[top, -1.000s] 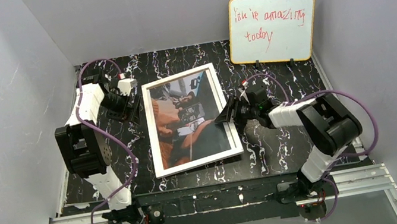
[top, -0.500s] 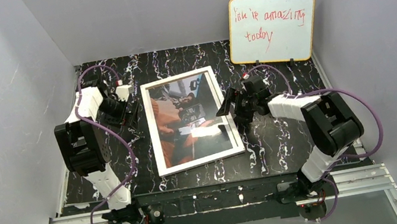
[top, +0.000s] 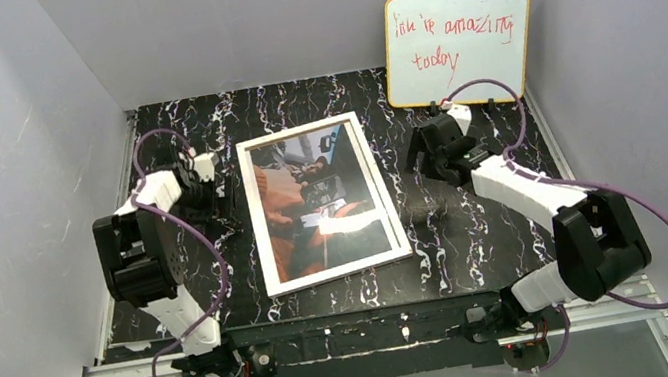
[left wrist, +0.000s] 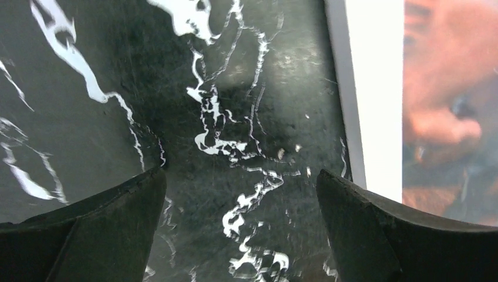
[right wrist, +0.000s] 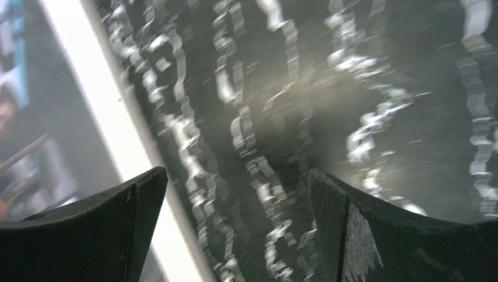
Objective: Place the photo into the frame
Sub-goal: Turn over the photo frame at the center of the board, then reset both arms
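Note:
The frame (top: 255,221) lies flat in the middle of the table, white face up. The photo (top: 317,201), dark with orange-red tones, shows inside its white border. My left gripper (top: 213,185) hovers over the table just left of the frame, open and empty. In the left wrist view its fingers (left wrist: 117,217) straddle bare marble, with the frame's white edge (left wrist: 376,88) and the photo (left wrist: 452,106) at the right. My right gripper (top: 420,149) is off the frame's upper right side, open and empty. The right wrist view is blurred and shows the frame's edge (right wrist: 100,88) at the left.
The black marble-patterned table (top: 478,226) carries the frame. An orange-rimmed whiteboard (top: 460,47) with red writing leans on the back wall, just behind the right arm. Grey walls close in the left, right and back sides. A metal rail (top: 364,341) runs along the near edge.
Both grippers have opened and drawn off the frame. The right arm has swung back and to the right; the left has come down. The frame now lies flat.

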